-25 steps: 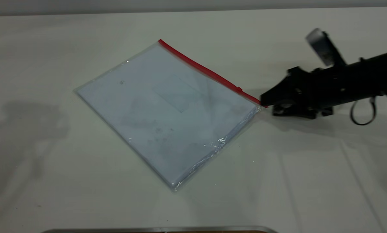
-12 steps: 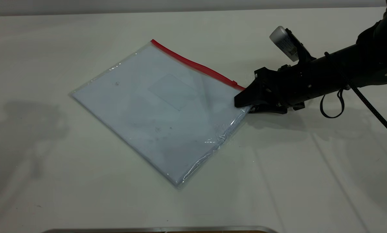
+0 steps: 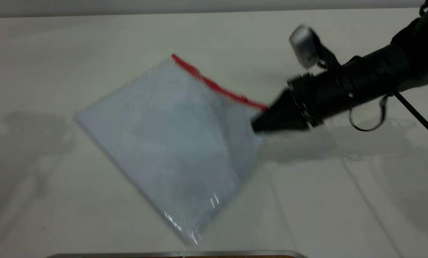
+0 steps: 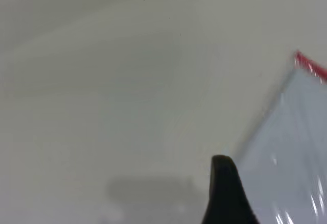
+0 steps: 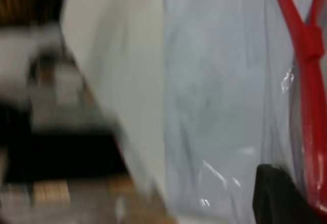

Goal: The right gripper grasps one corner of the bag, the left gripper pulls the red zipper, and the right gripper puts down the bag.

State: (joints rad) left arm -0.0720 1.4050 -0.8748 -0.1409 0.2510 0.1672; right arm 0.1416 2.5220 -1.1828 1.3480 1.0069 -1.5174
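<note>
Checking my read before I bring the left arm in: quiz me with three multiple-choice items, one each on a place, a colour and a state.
1. Where is the right gripper?
A. at the bag's corner by the zipper's end
B. over the bag's middle
C. off the table

2. What colour is the zipper?
A. blue
B. red
C. black

3. How does the bag lie?
A. flat
B. folded in half
C. raised at the gripped corner

Answers: 1 A, its tip meets that corner; 2 B, a red strip lines one edge; 3 C, that corner peaks up.
</note>
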